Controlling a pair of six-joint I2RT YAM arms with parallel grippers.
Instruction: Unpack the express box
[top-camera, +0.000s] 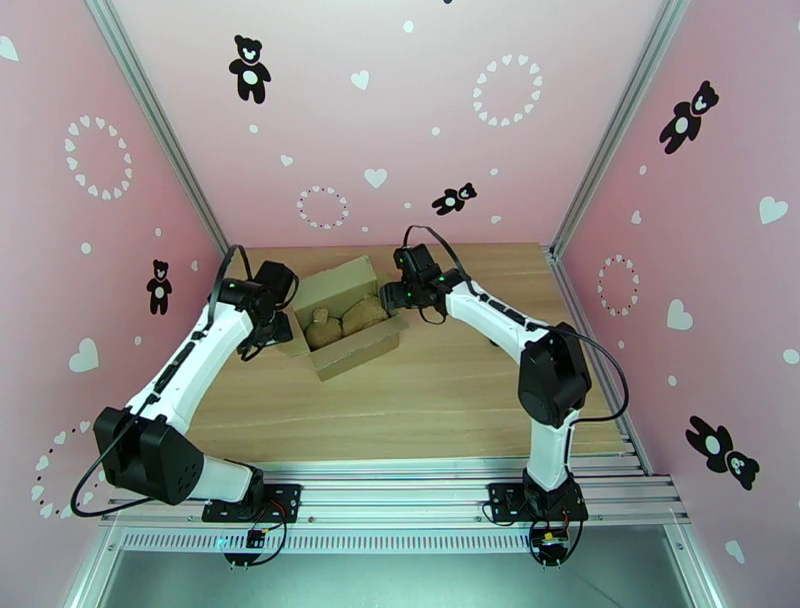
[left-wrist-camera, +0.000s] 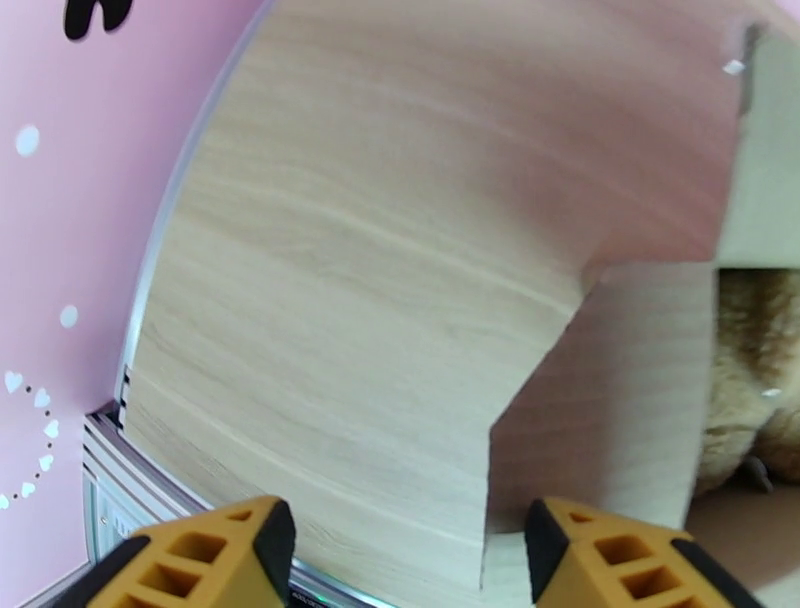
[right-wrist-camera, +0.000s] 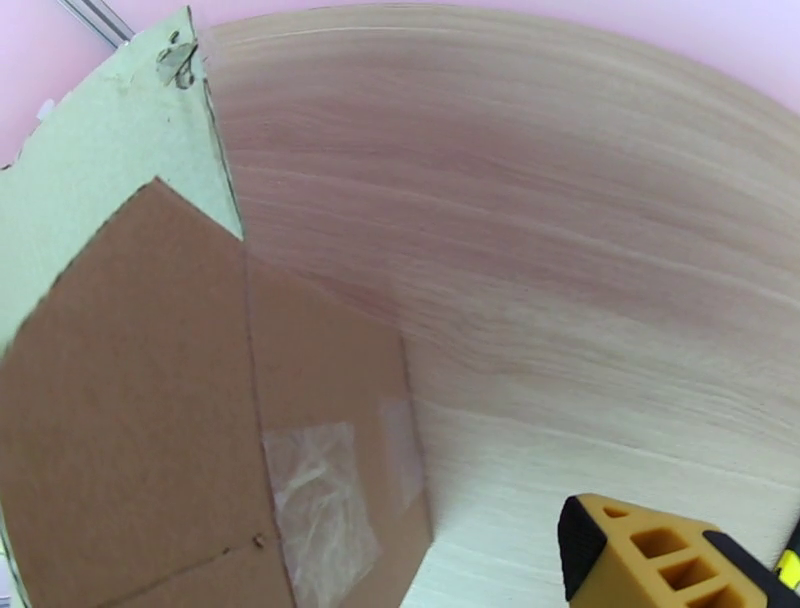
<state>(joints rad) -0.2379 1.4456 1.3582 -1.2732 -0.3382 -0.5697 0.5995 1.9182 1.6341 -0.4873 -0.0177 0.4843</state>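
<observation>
Left hand (top-camera: 272, 328) and right hand (top-camera: 398, 296) stand wide open beside the small brown cardboard express box (top-camera: 360, 350), flaps open, mid wooden desk (top-camera: 430, 400). Left wrist view: fuzzy brown plush toy (left-wrist-camera: 750, 380) inside. Right wrist view: shiny clear tape (right-wrist-camera: 320, 500) on a flap.

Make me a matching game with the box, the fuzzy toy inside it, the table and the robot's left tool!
Things:
1. express box
2. plush toy
3. table
4. left tool

Descriptions:
A. light wood
B. yellow-orange, open, beside the box
C. cardboard, flaps open
D. brown and fuzzy, lying in the box

Pairs: 1-C, 2-D, 3-A, 4-B
</observation>
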